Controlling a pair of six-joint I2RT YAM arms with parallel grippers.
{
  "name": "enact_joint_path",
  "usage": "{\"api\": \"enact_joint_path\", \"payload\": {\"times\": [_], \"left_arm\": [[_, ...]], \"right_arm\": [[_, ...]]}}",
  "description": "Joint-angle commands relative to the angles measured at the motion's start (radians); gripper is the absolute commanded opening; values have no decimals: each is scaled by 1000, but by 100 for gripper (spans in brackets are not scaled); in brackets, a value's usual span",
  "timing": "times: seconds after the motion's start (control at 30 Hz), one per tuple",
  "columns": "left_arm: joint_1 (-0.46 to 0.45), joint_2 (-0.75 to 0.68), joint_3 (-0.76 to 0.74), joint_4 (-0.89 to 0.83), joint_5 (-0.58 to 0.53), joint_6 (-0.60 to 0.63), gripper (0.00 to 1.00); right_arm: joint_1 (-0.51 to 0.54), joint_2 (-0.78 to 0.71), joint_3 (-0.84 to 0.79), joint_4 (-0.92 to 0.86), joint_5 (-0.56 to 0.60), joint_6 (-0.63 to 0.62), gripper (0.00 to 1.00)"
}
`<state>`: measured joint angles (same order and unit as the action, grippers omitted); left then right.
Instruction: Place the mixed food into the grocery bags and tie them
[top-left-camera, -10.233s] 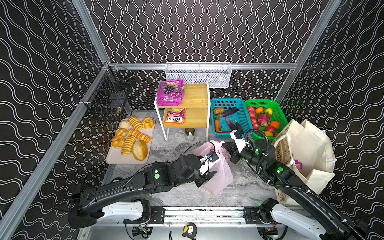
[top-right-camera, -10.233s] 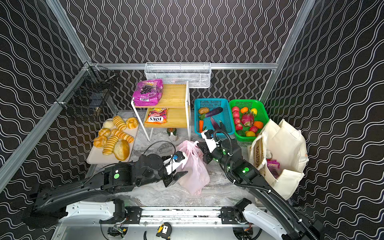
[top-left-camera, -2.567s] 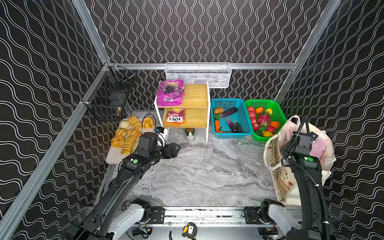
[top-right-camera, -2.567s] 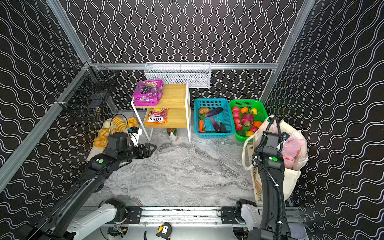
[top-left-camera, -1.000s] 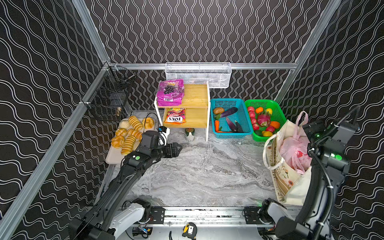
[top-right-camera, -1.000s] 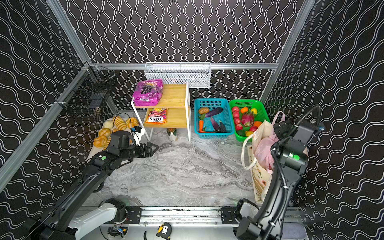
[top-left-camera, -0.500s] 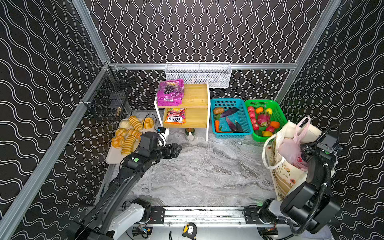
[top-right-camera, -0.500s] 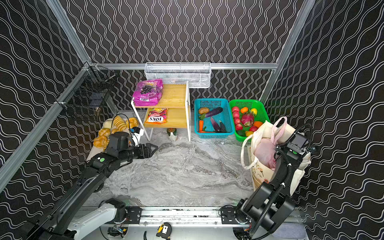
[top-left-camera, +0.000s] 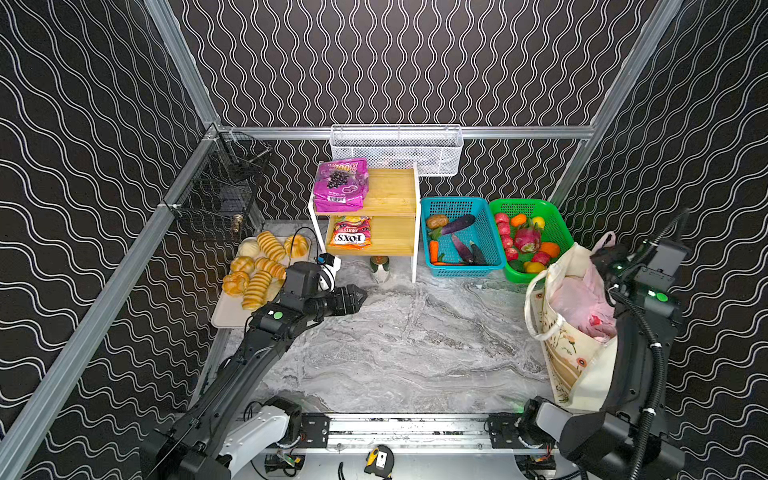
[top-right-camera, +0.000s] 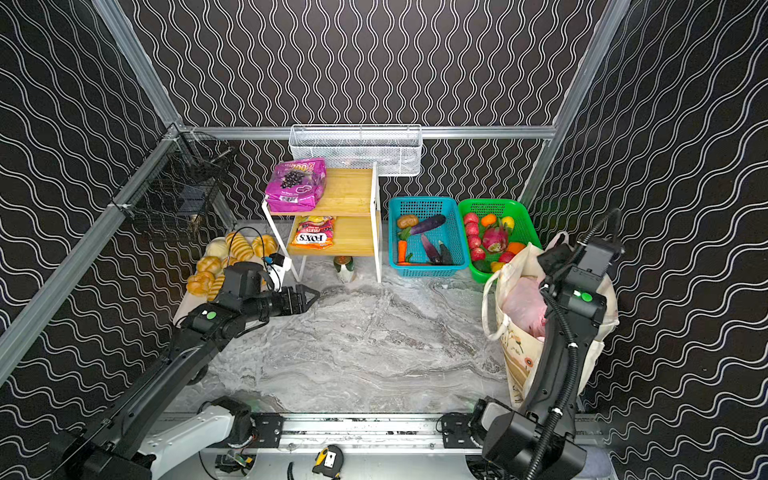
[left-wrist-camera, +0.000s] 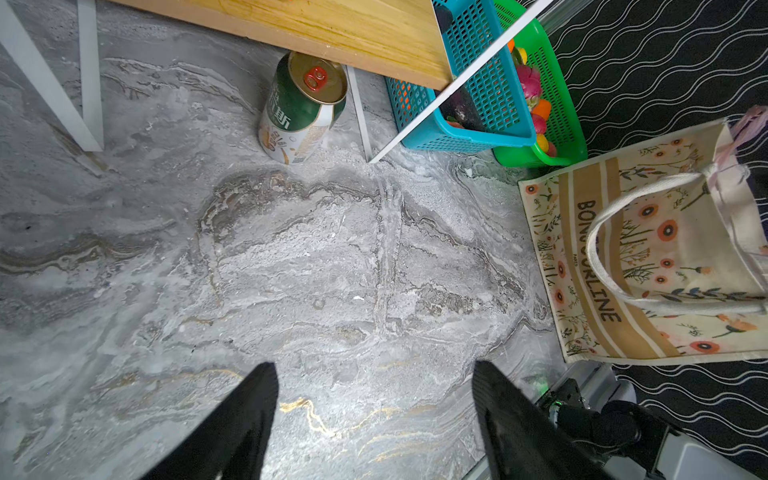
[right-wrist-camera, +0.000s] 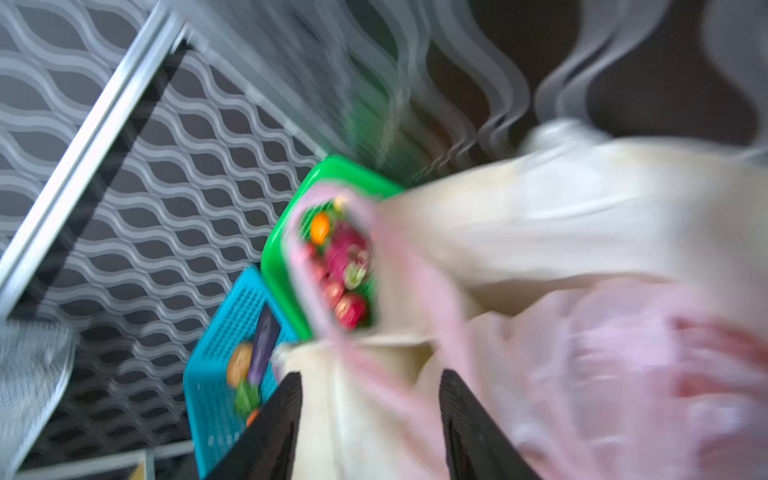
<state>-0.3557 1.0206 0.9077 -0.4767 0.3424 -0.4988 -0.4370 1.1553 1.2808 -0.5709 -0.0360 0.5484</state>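
The pink plastic bag (top-left-camera: 577, 303) sits down inside the cream tote (top-left-camera: 582, 365) at about 3 o'clock on the marble worktop (top-left-camera: 395, 340), with one loop handle (top-left-camera: 607, 240) poking up past the tote's rim. The right hand (right-wrist-camera: 368, 378) hovers right over the tote's mouth with its fingers about half parted. That wrist view is smeared, but nothing looks pinched between them. Over at 9 o'clock the left hand (left-wrist-camera: 372, 365) hangs above bare worktop, fingers spread wide and holding nothing. Not packed yet: the magenta grape pouch (top-left-camera: 340, 185) lies on the top shelf of the wooden rack (top-left-camera: 390, 191) at 12 o'clock, the FOX'S pouch (top-left-camera: 351, 232) lies on the shelf below, and the green drink can (left-wrist-camera: 303, 108) stands upright under the rack. Vegetables fill the blue basket (top-left-camera: 486, 266) and fruit fills the green basket (top-left-camera: 557, 216) at 1 to 2 o'clock, the green one just beside the tote.
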Motion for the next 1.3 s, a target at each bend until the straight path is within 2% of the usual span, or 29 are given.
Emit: {"api": "enact_joint_path", "payload": {"times": [0.0, 0.1, 0.17, 0.27, 0.33, 0.43, 0.53, 0.67, 0.73, 0.93, 1.07, 1.17, 1.23, 1.27], "left_arm": [[1, 7, 23, 13, 27, -2, 78], [1, -8, 33, -17, 10, 11, 78], [1, -25, 24, -22, -2, 9, 78], [0, -49, 3, -11, -9, -6, 78], [1, -50, -7, 2, -8, -16, 78], [1, -33, 4, 3, 5, -20, 78], [1, -19, 26, -16, 9, -3, 78], [1, -24, 27, -25, -8, 6, 78], [1, -29, 16, -10, -8, -5, 78], [1, -14, 14, 15, 10, -17, 78], [1, 4, 40, 1, 17, 0, 78], [0, 2, 44, -3, 11, 4, 78], [1, 1, 30, 19, 15, -8, 78], [0, 2, 24, 31, 21, -16, 78]], "right_arm": [[47, 48, -7, -71, 140, -50, 44], [38, 85, -88, -24, 255, -31, 29], [12, 107, -141, -7, 290, -12, 25], [-30, 134, -222, 9, 273, 38, 20], [-50, 138, -301, 42, 196, 68, 20], [-50, 147, -350, 63, 174, 84, 20], [-50, 142, -246, -14, 174, 55, 22], [-48, 60, -95, -64, 135, -16, 31], [-48, 9, -36, -66, 96, -42, 41], [-1, -67, 11, -121, 52, -45, 45], [69, -95, -41, -181, 67, -69, 43], [89, -154, -178, -165, 195, -18, 41], [88, -198, -334, -76, 324, 34, 39], [80, -208, -386, -42, 336, 36, 39]]}}
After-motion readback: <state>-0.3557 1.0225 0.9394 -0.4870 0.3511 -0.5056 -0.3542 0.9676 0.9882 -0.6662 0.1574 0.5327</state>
